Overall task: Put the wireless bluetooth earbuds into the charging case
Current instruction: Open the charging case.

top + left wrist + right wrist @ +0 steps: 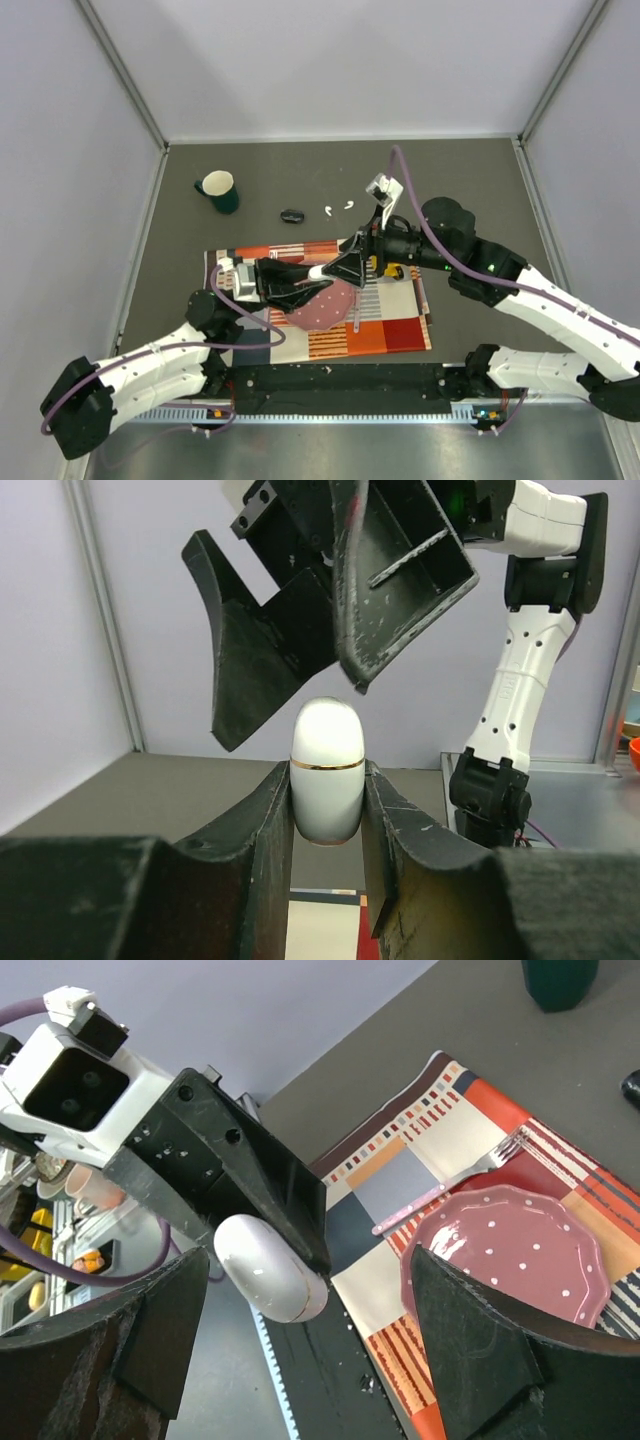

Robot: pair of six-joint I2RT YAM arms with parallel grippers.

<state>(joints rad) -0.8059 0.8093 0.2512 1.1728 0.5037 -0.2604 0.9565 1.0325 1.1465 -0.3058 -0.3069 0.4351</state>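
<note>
The charging case [322, 270] is a closed white rounded box with a thin gold seam. My left gripper [316, 274] is shut on one end of it and holds it on its side above the placemat. It shows between the left fingers in the left wrist view [326, 770]. My right gripper [350, 262] is open, and its jaws straddle the case's free end without touching it; the case [270, 1268] lies between them in the right wrist view. Two tiny white earbuds [327, 210] [347, 204] lie on the dark table beyond the mat.
A striped placemat [390, 325] carries a pink dotted plate [510, 1250] and a fork [450, 1185]. A dark green mug [219, 191] stands at the far left. A black oval object [291, 215] lies left of the earbuds.
</note>
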